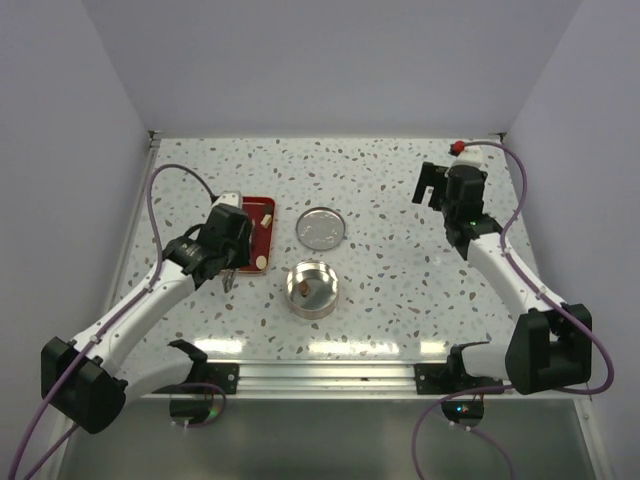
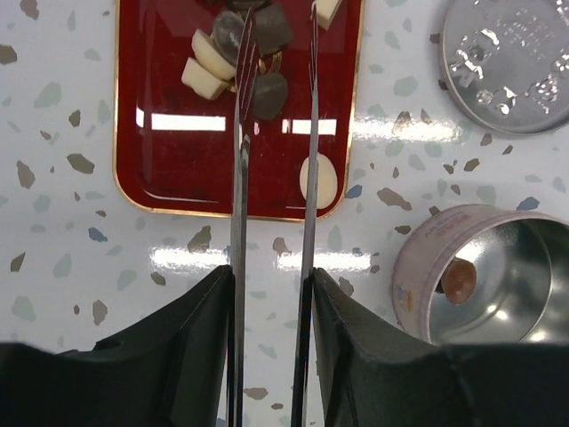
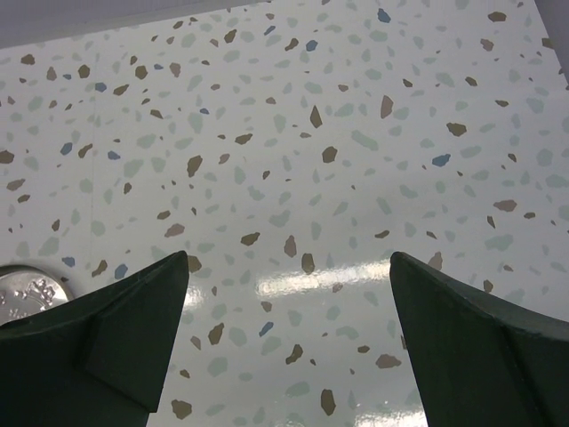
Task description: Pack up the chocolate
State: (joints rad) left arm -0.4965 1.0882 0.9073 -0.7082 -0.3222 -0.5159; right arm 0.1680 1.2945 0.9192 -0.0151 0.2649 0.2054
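The left gripper (image 2: 277,53), fitted with thin tweezer blades set narrowly apart and holding nothing, is seen over the red tray (image 2: 147,169), where chocolate chunks (image 2: 233,62) lie. One brown piece (image 2: 459,280) is seen inside the round tin (image 2: 418,267). The right gripper (image 3: 289,294) is held wide open above bare table (image 3: 293,151).

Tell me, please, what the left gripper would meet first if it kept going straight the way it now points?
Probably the dark chocolate chunk between the tips of the left gripper, on the red tray. How high the tips hang above it is unclear.
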